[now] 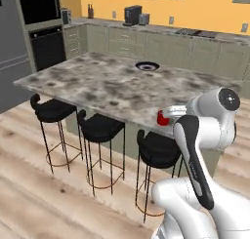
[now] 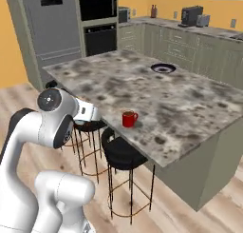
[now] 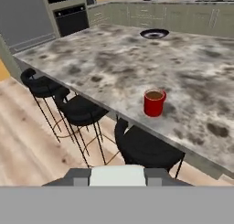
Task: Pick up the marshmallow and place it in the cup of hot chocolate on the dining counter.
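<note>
A: Marshmallow (image 3: pixel 118 174): how does it look, and where is it?

B: In the hand view it is a pale off-white block with a flat top and soft edges. It sits between the 2 grey fingertips (image 3: pixel 80 175) of the gripper (image 3: pixel 118 176). The jaws are closed on it, 1 tip against each side. It hangs off the counter (image 3: pixel 114 58), on the stool side of the near edge and short of the cup (image 3: pixel 154 103).

A: Cup?

B: It is a red cylinder standing upright close to the counter's near edge. The hand view looks down into it and shows brown liquid nearly to the rim.

A: What differs between views?

B: In the right base view the cup (image 2: pixel 128 119) shows a small loop at its side, probably a handle. The liquid is hard to make out there. In the left base view the cup (image 1: pixel 162 118) is partly covered by the arm, so only its left half shows. That view also gives all 3 black stools (image 1: pixel 100 127) in a row along the counter (image 1: pixel 97 82).

A: Anything else on the slab?

B: There is 1 dark-rimmed plate (image 3: pixel 154 34) at the far side, well apart from the cup. It also shows in the left base view (image 1: pixel 147 66) and the right base view (image 2: pixel 163 68).
</note>
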### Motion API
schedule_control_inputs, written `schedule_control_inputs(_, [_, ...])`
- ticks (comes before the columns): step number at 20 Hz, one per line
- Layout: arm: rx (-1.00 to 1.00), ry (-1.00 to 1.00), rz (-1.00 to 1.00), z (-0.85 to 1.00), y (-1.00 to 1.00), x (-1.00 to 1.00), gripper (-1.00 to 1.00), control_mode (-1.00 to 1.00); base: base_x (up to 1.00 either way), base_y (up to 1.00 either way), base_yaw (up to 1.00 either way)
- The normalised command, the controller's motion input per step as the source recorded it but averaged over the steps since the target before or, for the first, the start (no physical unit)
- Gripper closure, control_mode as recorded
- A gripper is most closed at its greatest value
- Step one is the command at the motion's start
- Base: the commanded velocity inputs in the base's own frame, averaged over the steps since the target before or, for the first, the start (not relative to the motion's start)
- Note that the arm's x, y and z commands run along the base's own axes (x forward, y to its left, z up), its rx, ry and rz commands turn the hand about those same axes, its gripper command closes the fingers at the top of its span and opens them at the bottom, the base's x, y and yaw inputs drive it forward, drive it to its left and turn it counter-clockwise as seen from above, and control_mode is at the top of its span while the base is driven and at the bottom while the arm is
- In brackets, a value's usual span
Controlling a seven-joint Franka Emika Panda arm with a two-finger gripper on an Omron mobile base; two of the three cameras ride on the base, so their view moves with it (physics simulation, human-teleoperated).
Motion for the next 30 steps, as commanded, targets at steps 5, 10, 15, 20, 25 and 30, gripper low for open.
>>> schedule_control_inputs(5, [0.0, 0.0, 0.0, 0.0, 0.0, 0.0, 1.0, 1.0, 0.94, 0.79, -0.68])
schedule_control_inputs(10, [0.0, 0.0, 0.0, 0.0, 0.0, 0.0, 1.0, 1.0, 0.85, -0.01, -0.41])
schedule_control_inputs(15, [0.0, 0.0, 0.0, 0.0, 0.0, 0.0, 1.0, 1.0, 0.58, 0.0, -0.27])
schedule_control_inputs(20, [0.0, 0.0, 0.0, 0.0, 0.0, 0.0, 1.0, 1.0, 0.41, 0.44, -0.38])
schedule_control_inputs(25, [0.0, 0.0, 0.0, 0.0, 0.0, 0.0, 1.0, 1.0, 0.22, 0.56, -0.34])
schedule_control_inputs(30, [0.0, 0.0, 0.0, -0.06, 0.05, 0.05, 1.0, -1.0, 0.11, 0.26, -0.02])
